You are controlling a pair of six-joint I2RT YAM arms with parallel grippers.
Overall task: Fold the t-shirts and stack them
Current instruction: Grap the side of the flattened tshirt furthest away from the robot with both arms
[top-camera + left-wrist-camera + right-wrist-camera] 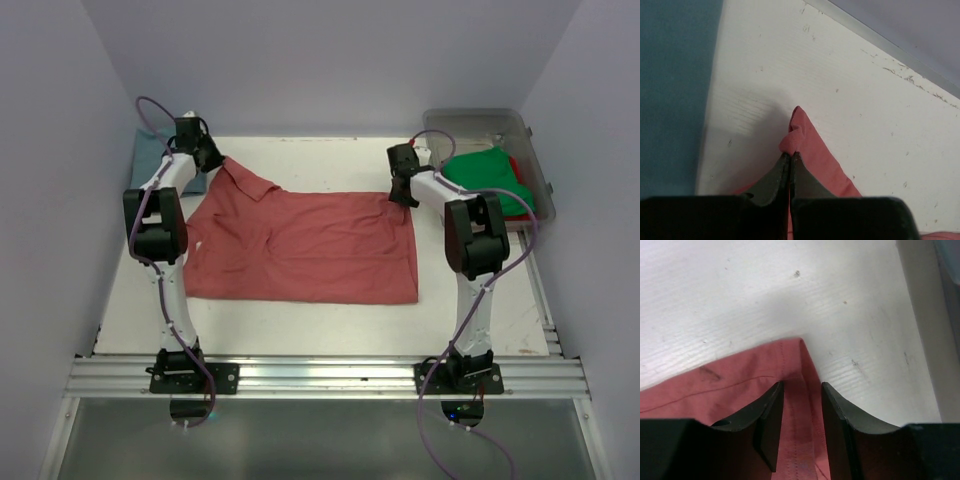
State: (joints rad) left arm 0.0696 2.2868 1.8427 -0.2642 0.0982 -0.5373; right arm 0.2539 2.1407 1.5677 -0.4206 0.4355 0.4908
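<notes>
At the far left corner of the table (pixel 330 150) we see the teal-blue shirt (pixel 155 150) lying flat. Just beside it our left end effector (pixel 790 157) is clenched on a small bunched tip of the salmon-red shirt (pixel 300 245), which is spread across the middle of the table. We judge that pinch thin: a pull could slip the cloth free, or drag it over the teal one. At the shirt's far right corner our right end effector (pixel 801 400) is released, its jaws apart and straddling the hem. If it closes too high it may catch nothing, and a one-sided lift would skew the fold. Further right, the green shirt (pixel 490 175) and a red shirt (pixel 515 165) sit in the clear bin (pixel 530 130).
</notes>
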